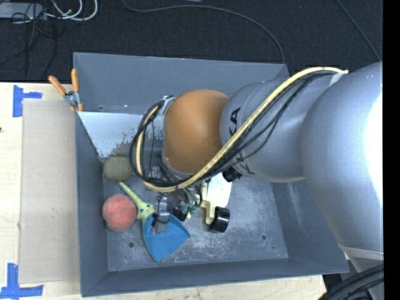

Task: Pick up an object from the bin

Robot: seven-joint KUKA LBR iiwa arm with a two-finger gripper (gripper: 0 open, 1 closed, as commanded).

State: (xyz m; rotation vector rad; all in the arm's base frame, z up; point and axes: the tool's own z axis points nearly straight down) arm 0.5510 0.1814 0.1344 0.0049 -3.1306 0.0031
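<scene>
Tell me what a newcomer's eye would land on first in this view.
The big silver arm with its orange wrist cover spans the middle and right of the grey bin. It ends in the gripper, just over a blue scoop-like piece near the bin's lower wall in the view. To the left lies a pinkish-red ball, with a dull olive lump above it in the view.
</scene>
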